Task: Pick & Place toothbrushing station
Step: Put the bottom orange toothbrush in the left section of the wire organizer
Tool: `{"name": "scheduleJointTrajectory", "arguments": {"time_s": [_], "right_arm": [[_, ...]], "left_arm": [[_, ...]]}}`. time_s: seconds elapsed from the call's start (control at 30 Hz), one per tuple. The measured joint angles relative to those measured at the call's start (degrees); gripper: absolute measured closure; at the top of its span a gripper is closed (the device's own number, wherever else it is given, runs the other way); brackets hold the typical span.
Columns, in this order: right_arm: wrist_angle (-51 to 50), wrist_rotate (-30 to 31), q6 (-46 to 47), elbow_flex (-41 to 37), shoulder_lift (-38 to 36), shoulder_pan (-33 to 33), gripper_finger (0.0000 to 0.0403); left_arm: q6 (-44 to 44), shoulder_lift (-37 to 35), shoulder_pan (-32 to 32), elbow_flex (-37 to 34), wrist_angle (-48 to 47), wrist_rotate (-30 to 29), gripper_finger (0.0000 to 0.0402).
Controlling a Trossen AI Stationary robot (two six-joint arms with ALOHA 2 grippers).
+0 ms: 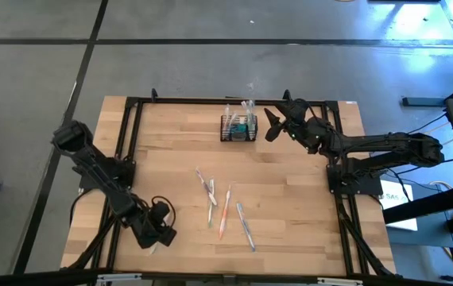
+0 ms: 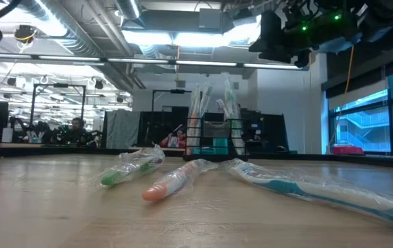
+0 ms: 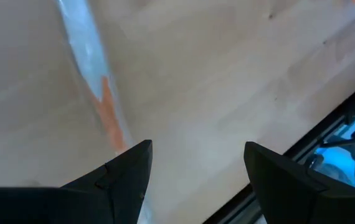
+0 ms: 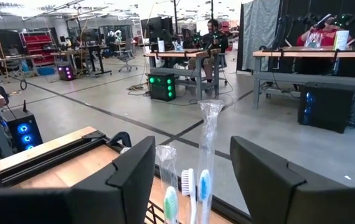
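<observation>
Right arm: you see it reach from the right edge of the table (image 1: pixel 290 199) toward the far edge, forearm lying roughly level and stretched leftward, wrist raised above the tabletop.
Right gripper: the right gripper (image 1: pixel 271 125) hangs just beside the toothbrushing station, on its right and apart from it; in the low view it sits high, above the caddy.
Right fingers: they stand apart with nothing between them; your right wrist view shows three wrapped toothbrushes (image 4: pixel 187 186) poking up in the gap farther off.
Left arm: it runs from the left edge toward the near-left corner, bent down low over the wood.
Left gripper: the left gripper (image 1: pixel 163 226) is close over the table near the near edge, well apart from the caddy.
Left fingers: spread wide and empty; an orange-tipped wrapped toothbrush (image 3: pixel 106 112) lies on the wood just ahead of them.
Toothbrushing station: the toothbrushing station (image 1: pixel 238 128) stands upright near the middle of the far edge, open top up, its long axis parallel to that edge.
Station contents: wrapped brushes stand in it, leaning slightly, with a teal item low inside.
Loose toothbrushes: several wrapped ones (image 1: pixel 226 210) lie flat mid-table, long axes mostly running from far edge to near edge.
</observation>
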Motion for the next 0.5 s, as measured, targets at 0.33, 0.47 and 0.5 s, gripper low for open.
{"name": "scheduleJointTrajectory", "arguments": {"time_s": [0.33,0.47,0.5], "right_arm": [[-0.17,0.02,0.0,0.0,0.0,0.0,0.0193],[-0.2,0.02,-0.01,0.0,0.0,0.0,0.0193],[-0.21,0.02,-0.02,0.0,0.0,0.0,0.0193]], "left_arm": [[-3.54,3.08,-0.97,6.48,-9.08,1.99,0.0151],[-4.91,3.06,-1.25,9.63,-18.75,3.82,0.0151],[-5.53,3.06,-1.43,9.88,-20.4,4.26,0.0151]]}}
